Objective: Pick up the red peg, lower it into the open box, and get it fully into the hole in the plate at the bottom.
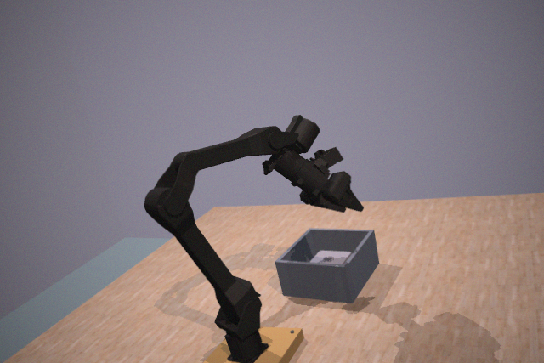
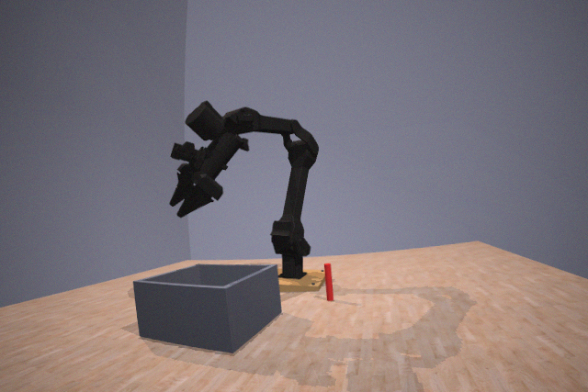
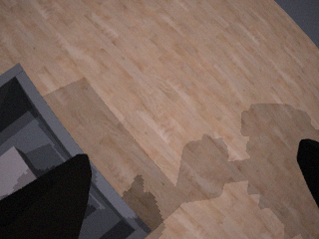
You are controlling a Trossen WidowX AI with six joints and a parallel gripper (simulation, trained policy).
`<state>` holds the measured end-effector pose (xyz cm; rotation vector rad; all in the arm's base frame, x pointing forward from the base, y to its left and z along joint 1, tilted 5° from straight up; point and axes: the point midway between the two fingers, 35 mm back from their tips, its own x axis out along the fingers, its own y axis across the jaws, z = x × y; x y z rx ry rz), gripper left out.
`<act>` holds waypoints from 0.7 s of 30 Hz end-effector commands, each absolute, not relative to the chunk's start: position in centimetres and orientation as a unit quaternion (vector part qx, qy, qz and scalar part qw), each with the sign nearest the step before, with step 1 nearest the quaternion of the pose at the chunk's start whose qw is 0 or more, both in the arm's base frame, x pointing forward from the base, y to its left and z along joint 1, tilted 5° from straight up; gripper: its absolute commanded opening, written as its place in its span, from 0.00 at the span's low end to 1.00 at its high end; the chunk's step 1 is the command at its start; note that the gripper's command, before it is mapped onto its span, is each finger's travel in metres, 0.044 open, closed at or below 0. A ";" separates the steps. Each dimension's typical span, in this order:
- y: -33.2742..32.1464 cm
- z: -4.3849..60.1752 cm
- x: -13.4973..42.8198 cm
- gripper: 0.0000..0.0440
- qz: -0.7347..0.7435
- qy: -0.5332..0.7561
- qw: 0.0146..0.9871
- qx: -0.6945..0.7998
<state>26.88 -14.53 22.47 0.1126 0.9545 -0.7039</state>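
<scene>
The kind of place cannot be told for certain, though a plain robot test area is suggested: a black robot arm (image 1: 237,145) (image 2: 298,188) is mounted on a yellow base plate (image 1: 295,337) (image 2: 310,283) on a wood-patterned surface (image 1: 461,253) (image 2: 403,264) (image 3: 150,60), backed by bare blue-grey walls (image 1: 263,42) (image 2: 379,94).

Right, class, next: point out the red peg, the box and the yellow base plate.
Red peg (image 2: 329,282): exterior view, mid-shaft.
Box (image 1: 313,280) (image 2: 183,314): top and exterior views, outer wall.
Yellow base plate (image 1: 287,341) (image 2: 310,281): same views, bare surface.
</scene>
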 end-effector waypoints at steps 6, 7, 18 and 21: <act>-7.1 20.9 26.3 1.00 -0.294 0.481 0.818 0.115; -6.3 20.7 26.1 1.00 -0.291 0.486 0.815 0.122; 1.5 18.5 23.1 1.00 -0.271 0.541 0.775 0.181; 3.2 17.9 22.1 1.00 -0.271 0.557 0.761 0.194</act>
